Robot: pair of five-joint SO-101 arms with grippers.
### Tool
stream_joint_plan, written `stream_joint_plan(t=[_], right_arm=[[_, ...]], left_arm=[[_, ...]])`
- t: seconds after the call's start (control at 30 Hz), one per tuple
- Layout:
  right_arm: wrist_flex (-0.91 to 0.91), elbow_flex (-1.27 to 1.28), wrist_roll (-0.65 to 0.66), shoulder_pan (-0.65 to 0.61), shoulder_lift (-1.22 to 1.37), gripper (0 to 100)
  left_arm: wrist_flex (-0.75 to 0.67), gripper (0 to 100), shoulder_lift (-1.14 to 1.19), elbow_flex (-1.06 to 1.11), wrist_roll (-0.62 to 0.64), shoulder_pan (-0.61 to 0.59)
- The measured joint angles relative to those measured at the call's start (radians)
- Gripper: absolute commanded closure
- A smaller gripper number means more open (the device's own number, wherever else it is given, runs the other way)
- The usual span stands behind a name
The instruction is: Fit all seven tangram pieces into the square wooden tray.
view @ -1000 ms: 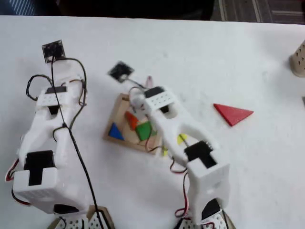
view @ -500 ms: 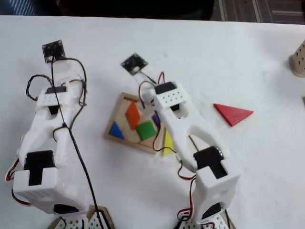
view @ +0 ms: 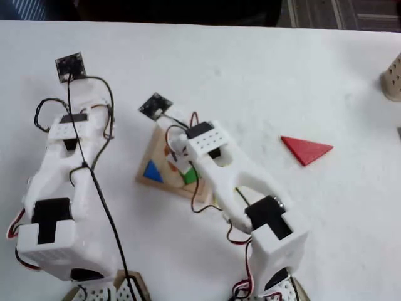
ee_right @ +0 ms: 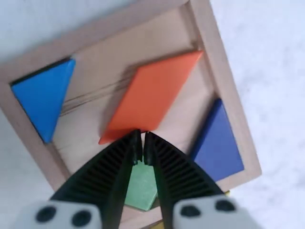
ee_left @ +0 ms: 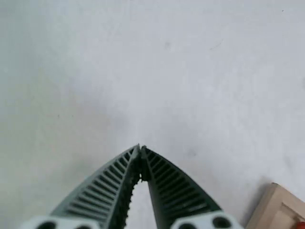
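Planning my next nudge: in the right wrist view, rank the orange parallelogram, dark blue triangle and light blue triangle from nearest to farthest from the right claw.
1. Orange parallelogram: mid-tray, at the right claw tips.
2. Dark blue triangle: along one tray wall.
3. Light blue triangle: in a corner across the tray.

Left tool (ee_left: pixel 140 149) closed, right tool (ee_right: pixel 142 137) closed, both pointing steeply downward.
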Motion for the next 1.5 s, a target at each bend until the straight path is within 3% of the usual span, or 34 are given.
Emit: stream_joint_plan(t=[0.53, 0.83, 1.07, 1.2, 1.5], right_arm=[[-0.081, 0.021, -0.118, -0.152, -0.014, 98.1], [-0.196, -0.049, -0.120, -0.037, -0.032, 97.8], [-0.307, -0.057, -0.103, -0.015, 0.112, 98.1], [-0.295, -0.063, -0.025, -0.005, 0.117, 98.1], [-0.103, -0.069, -0.009, 0.104, 0.064, 98.1]], left_arm=[[0.000, 98, 0.000, 0.000, 0.000, 0.000], [0.000, 98, 0.000, 0.000, 0.000, 0.000], [0.000, 98, 0.000, 0.000, 0.000, 0.000], [0.000, 98, 0.000, 0.000, 0.000, 0.000], [0.000, 98, 0.000, 0.000, 0.000, 0.000]])
